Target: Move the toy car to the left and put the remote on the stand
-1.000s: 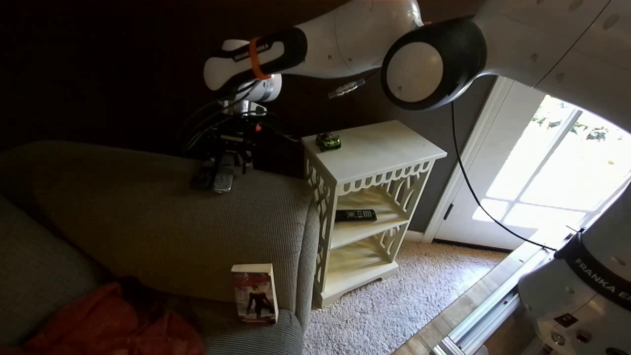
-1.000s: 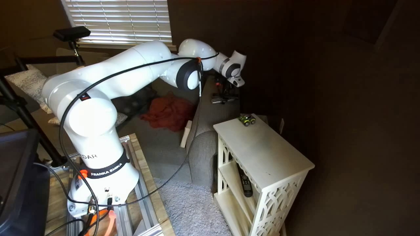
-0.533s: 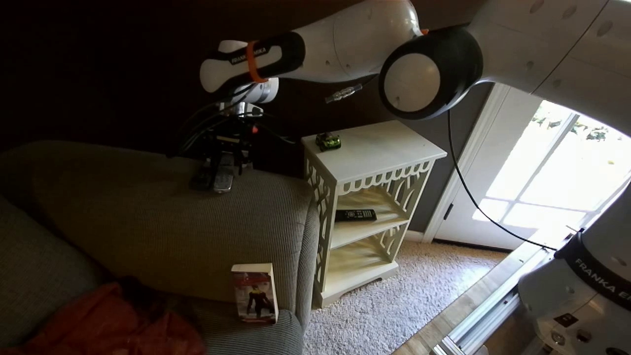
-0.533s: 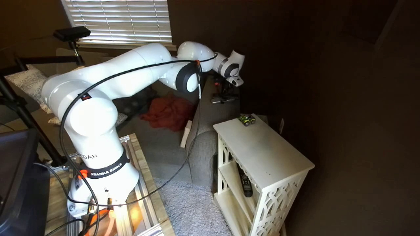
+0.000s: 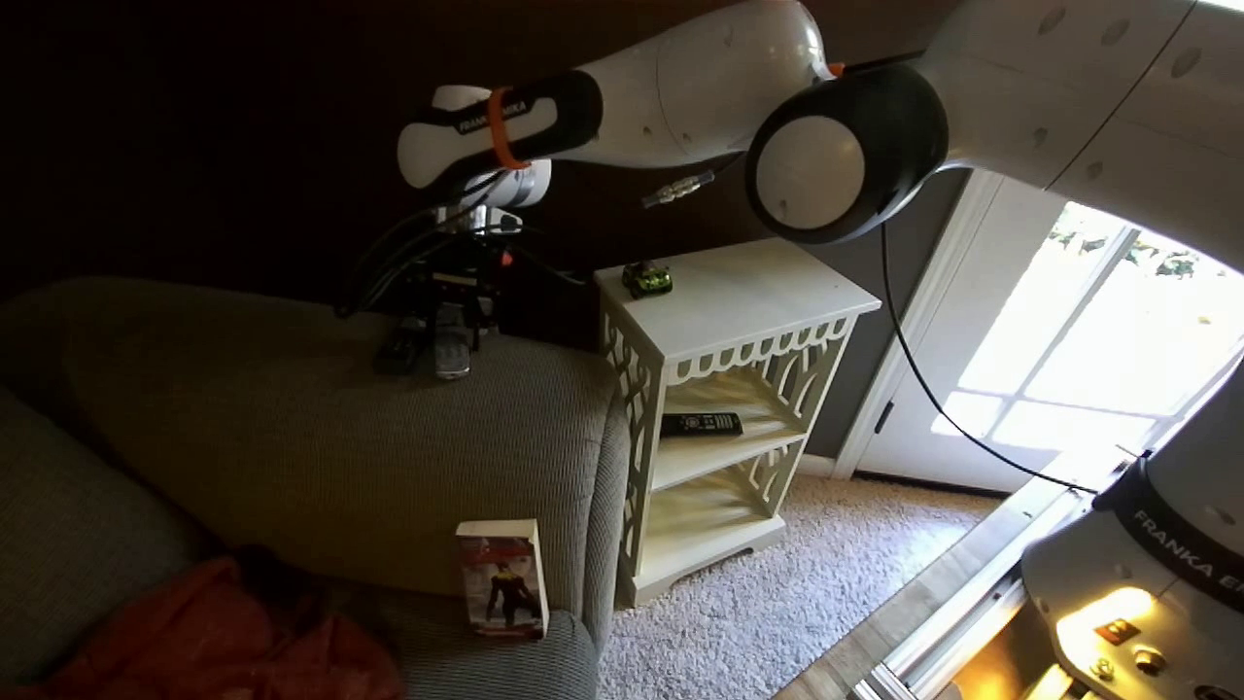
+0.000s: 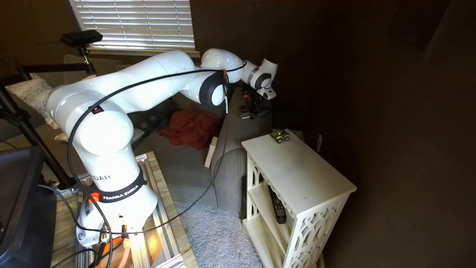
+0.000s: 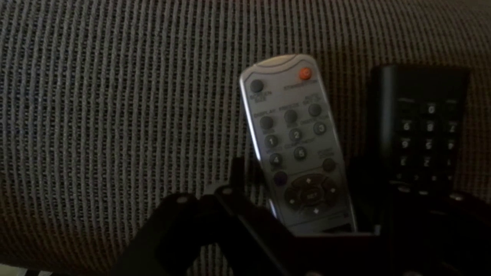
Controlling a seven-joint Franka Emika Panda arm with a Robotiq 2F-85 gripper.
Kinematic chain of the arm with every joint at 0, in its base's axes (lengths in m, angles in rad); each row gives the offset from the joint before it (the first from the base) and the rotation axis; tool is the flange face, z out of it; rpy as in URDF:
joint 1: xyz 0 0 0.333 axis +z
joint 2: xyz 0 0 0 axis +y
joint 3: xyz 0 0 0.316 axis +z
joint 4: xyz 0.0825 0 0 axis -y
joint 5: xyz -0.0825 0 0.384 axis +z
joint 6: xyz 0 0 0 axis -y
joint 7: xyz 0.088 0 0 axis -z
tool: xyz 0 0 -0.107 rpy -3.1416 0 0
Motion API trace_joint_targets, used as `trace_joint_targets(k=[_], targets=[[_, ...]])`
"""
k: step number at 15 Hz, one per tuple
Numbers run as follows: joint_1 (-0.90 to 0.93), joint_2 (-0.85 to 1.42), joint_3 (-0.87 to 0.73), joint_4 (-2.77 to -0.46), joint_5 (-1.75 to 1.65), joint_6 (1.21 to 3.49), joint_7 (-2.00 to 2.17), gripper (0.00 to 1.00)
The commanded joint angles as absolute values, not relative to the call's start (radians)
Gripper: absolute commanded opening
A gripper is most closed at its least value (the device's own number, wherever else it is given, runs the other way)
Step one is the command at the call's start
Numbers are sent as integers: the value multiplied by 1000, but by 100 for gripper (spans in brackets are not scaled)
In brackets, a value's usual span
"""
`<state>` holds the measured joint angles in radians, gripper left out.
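The remote (image 7: 284, 111), slim and light grey, lies on the sofa arm (image 5: 408, 447); it also shows in both exterior views (image 5: 453, 362) (image 6: 248, 115). My gripper (image 7: 301, 170) points down over it, one finger along each long side, also in an exterior view (image 5: 452, 338). The remote sits slightly askew between the fingers. They do not press on it yet. The bright green toy car (image 5: 647, 280) (image 6: 279, 136) stands on the top of the cream-white stand (image 5: 748, 297) (image 6: 297, 175), near one corner. The remote's near end is hidden by the gripper.
A darker remote (image 7: 425, 126) (image 5: 400, 350) lies close beside my finger. A black remote (image 5: 702, 424) (image 6: 279, 211) lies on the stand's shelf. A book (image 5: 503, 578) leans on the sofa arm's side, near a red cloth (image 5: 224, 632).
The gripper has sunk slightly. The grey remote has turned a little and its free end has shifted to the right in an exterior view. The toy car and stand have not moved.
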<state>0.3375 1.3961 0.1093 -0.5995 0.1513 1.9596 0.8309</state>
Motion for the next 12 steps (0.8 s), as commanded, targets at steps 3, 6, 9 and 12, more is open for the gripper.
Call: trace_joint_targets(k=[3, 6, 9, 12], targets=[[353, 1414, 68, -569, 120, 1923, 848, 55], [386, 1392, 26, -572, 61, 1853, 823, 28], [422, 1348, -6, -580, 3, 1755, 807, 28], [451, 1284, -24, -594, -36, 1657, 795, 28]])
